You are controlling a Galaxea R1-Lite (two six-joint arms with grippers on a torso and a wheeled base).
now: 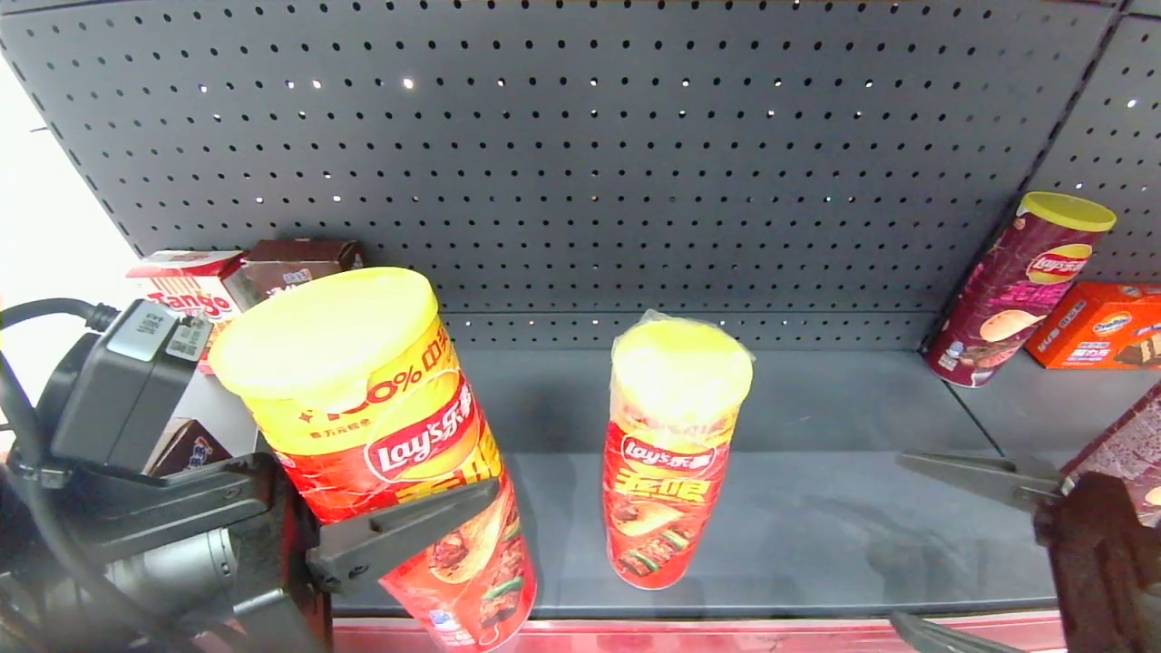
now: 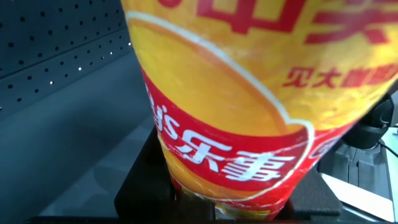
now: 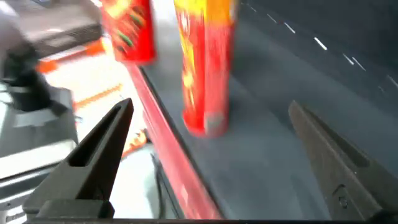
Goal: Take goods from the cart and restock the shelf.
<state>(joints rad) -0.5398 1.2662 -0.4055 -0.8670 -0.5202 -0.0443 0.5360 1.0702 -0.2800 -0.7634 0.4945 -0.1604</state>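
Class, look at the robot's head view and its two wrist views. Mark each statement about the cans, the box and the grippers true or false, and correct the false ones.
1. The left gripper is shut on a red and yellow can. True.
2. The right gripper holds the purple can. False: the right gripper is open and empty, and the purple can is at the back of the shelf, apart from it.
3. The middle can lies on its side. False: it stands upright on the shelf, with its yellow lid on top.
4. An orange box sits beside the purple can. True.
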